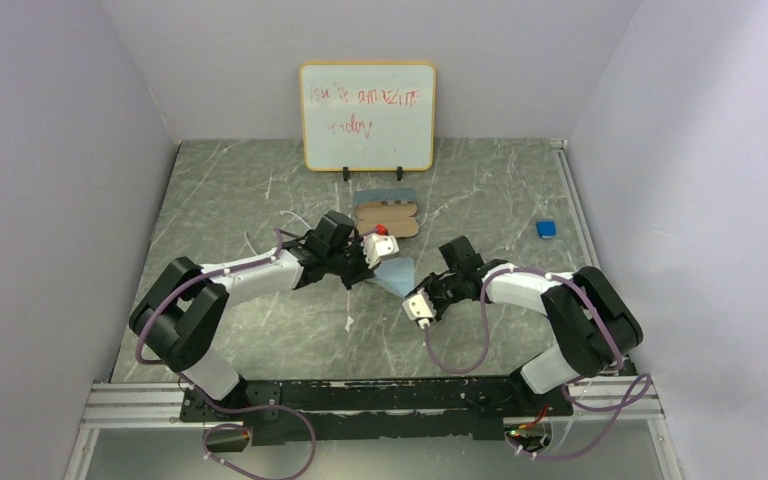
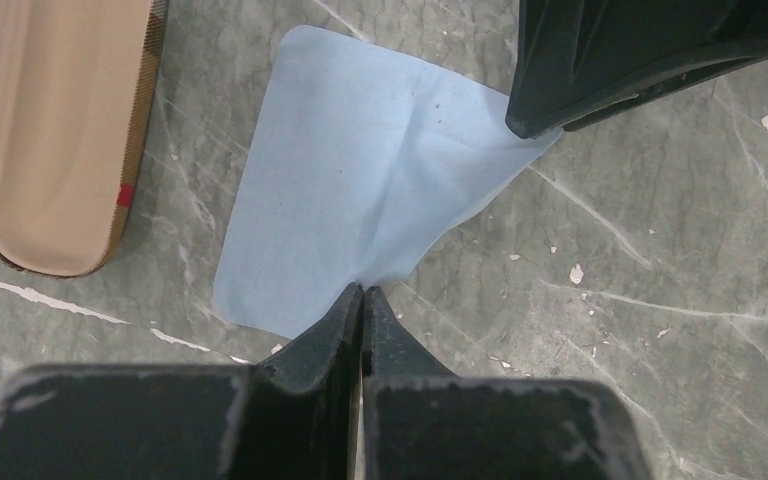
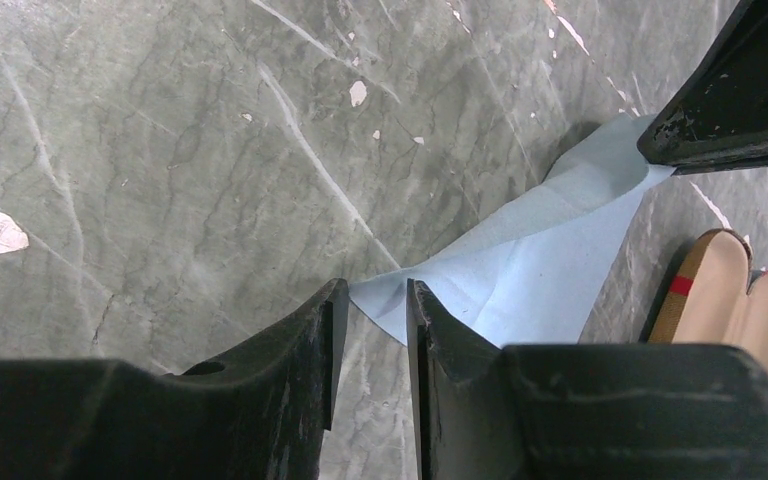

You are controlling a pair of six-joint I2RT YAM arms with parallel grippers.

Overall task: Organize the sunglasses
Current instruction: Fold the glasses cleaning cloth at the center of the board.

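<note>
Cloth (image 2: 360, 170) corner pinched in clenched left gripper (image 2: 362, 296) — right gripper (image 3: 375, 300) parted, seemingly straddling another corner; plaid case (image 2: 50, 130) cut off.

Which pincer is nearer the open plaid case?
Left. The left pincer pinches the blue cloth close beside the plaid case; the right pincer is farther off, at the cloth's opposite corner.

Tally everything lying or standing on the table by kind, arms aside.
Open plaid case: 1
Light-blue cloth: 1
Grey-blue item behind the case, kind unclear: 1
Small blue object at the right: 1
Whiteboard: 1
Sunglasses: 0 in view
Total: 5
</note>
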